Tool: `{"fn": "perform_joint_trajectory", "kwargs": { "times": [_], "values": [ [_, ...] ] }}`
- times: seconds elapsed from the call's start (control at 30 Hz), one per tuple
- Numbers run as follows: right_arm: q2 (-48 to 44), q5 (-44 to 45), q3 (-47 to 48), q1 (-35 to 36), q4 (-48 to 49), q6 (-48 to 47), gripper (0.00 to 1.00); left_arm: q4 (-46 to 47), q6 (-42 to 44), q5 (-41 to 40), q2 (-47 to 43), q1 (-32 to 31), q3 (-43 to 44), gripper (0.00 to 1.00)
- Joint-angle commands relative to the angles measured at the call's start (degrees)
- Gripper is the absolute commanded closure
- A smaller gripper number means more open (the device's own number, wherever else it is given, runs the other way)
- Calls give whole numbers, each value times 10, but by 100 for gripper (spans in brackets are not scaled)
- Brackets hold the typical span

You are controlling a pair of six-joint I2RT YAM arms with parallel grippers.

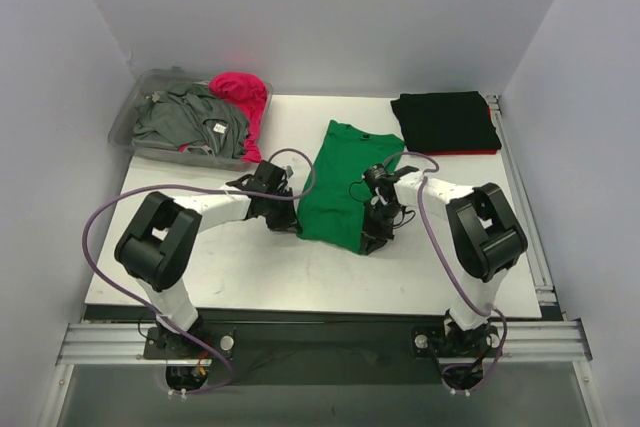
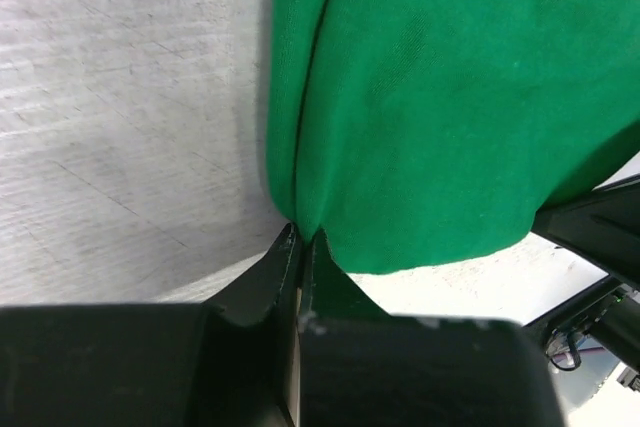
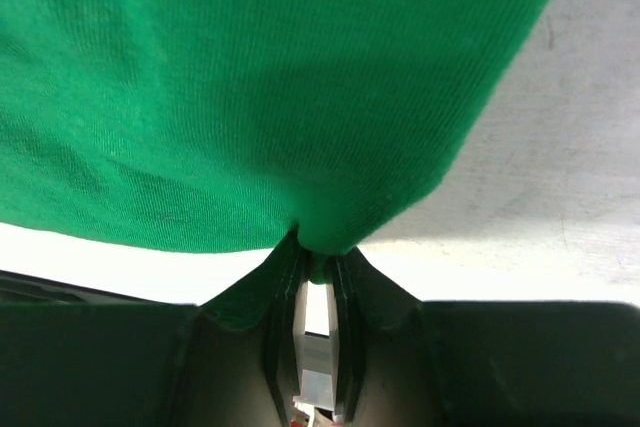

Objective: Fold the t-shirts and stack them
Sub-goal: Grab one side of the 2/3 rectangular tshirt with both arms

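Note:
The bright green t-shirt (image 1: 342, 182) lies lengthwise in the middle of the table, folded into a narrow strip. My left gripper (image 1: 284, 215) is shut on its near left corner (image 2: 305, 227). My right gripper (image 1: 376, 230) is shut on its near right corner (image 3: 325, 237). Both corners are lifted a little off the table. The black t-shirt (image 1: 445, 122) lies folded at the back right. The grey t-shirt (image 1: 190, 119) and the magenta pink t-shirt (image 1: 243, 95) lie crumpled in the bin.
A clear plastic bin (image 1: 130, 127) stands at the back left of the white table (image 1: 250, 267). Walls close in the back and both sides. Purple cables loop over both arms.

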Motion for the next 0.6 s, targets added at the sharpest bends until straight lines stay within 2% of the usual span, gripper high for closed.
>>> {"fn": "perform_joint_trajectory", "kwargs": {
  "times": [0.0, 0.17, 0.4, 0.57],
  "values": [
    [-22, 23, -27, 4, -31, -10, 89, -30, 5, -12, -5, -16, -34, 100],
    [-61, 28, -55, 5, -62, -22, 95, -60, 3, -46, -69, -45, -58, 100],
    [-137, 20, -113, 6, -85, -14, 95, -106, -36, -83, -143, -102, -88, 100],
    [-174, 10, -119, 19, -111, -14, 95, -127, -61, -92, -196, -119, -104, 100]
  ]
}}
